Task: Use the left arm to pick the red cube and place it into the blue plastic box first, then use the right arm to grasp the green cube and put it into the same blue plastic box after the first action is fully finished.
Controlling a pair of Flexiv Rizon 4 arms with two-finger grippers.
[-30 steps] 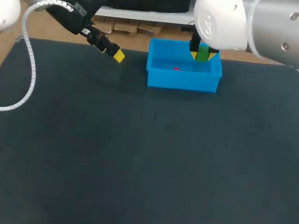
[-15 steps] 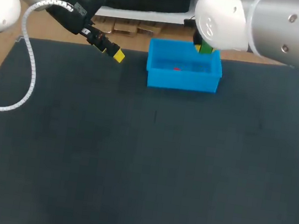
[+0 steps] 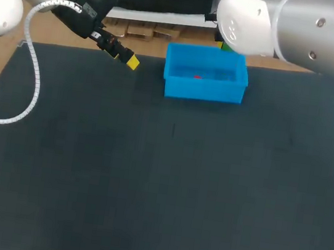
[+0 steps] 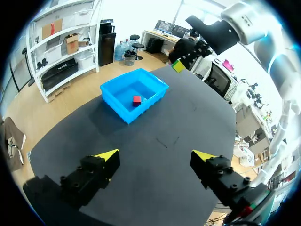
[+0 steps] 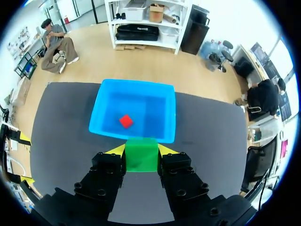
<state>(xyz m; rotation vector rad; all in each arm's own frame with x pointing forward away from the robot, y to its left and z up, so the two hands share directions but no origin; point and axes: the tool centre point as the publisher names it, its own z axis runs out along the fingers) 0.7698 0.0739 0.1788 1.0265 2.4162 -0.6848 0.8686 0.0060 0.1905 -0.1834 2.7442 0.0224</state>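
Left gripper (image 4: pixel 155 159) was released: fingers wide apart, nothing between them. In head view it sat upper left of frame, over the far edge of the dark table mat (image 3: pixel 145 190), well left of the blue plastic box (image 3: pixel 203 88).

Red cube (image 5: pixel 125 121) lay on the box floor, clear of all four walls.

Right gripper (image 5: pixel 141 151) was clamped on the green cube (image 5: pixel 141 155), one yellow-tipped finger on each side face. From the right wrist, the cube hung above the mat just short of the box's near rim, not inside it, with the red cube ahead of the fingers. From the left wrist, the green cube showed in the air past the box's far corner, held by the right arm.

In head view the right arm's big joint at upper right covered most of its gripper, above the box's far right corner.
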